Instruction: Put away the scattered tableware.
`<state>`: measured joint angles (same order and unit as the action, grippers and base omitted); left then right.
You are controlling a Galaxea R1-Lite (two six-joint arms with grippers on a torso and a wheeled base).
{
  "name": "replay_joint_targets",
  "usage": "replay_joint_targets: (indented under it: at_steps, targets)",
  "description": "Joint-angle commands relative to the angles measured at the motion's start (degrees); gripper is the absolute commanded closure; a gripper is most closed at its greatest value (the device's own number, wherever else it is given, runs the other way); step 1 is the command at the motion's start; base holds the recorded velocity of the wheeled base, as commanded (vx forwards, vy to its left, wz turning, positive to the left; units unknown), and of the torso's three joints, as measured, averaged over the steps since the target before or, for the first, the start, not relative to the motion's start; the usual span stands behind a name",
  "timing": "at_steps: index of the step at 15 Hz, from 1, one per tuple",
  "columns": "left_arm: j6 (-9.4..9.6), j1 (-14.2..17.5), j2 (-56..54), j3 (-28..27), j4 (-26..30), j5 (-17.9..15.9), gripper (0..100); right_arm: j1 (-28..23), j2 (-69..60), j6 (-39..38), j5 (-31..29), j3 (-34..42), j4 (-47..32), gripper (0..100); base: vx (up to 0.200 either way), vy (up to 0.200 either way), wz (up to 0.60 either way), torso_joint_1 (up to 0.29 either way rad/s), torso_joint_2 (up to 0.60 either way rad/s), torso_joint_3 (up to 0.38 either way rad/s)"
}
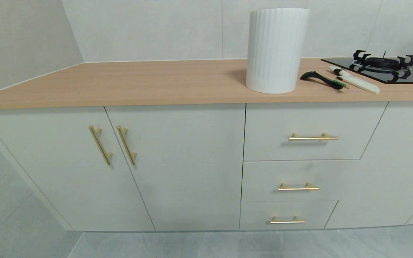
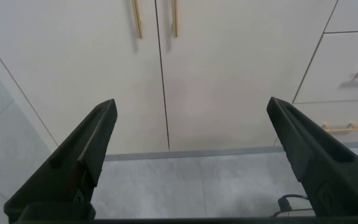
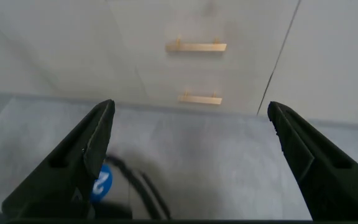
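Note:
On the wooden countertop [image 1: 138, 82] stands a tall white ribbed holder [image 1: 276, 50]. Just to its right lie a black-handled utensil [image 1: 321, 79] and a white knife-like utensil [image 1: 357, 83], close to the counter's front edge. My left gripper [image 2: 191, 124] hangs low in front of the cabinet doors, open, with nothing between its fingers. My right gripper [image 3: 188, 121] is also low, above the floor before the drawers, open and empty.
A black gas hob [image 1: 385, 68] sits at the counter's far right. Below are two cabinet doors with gold handles [image 1: 100, 145] and three drawers with gold handles [image 1: 313, 137]. Grey tiled floor [image 1: 206, 243] runs along the cabinet base. Cables [image 3: 135, 186] show in my wrist views.

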<state>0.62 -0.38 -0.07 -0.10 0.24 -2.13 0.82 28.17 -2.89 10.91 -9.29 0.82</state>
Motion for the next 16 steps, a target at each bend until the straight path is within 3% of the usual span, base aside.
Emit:
replay_joint_targets:
  at_steps: [1, 9, 16]
  targets:
    - [-0.01, 0.0, 0.1, 0.0, 0.0, -0.1, 0, 2.1, 17.3, 0.1, 0.9, -2.0, 3.1, 0, 0.0, 0.0, 0.0, 0.0, 0.0, 0.0]
    - [-0.01, 0.0, 0.1, 0.0, 0.0, 0.0, 0, 7.5, 58.2, 0.3, 0.1, -17.8, 22.1, 0, 0.0, 0.0, 0.0, 0.0, 0.0, 0.0]
    - [0.08, 0.0, 0.1, 0.0, 0.0, -0.1, 0, 8.0, 72.6, 2.5, -2.7, -31.4, 23.5, 0, 0.0, 0.0, 0.0, 0.0, 0.0, 0.0]
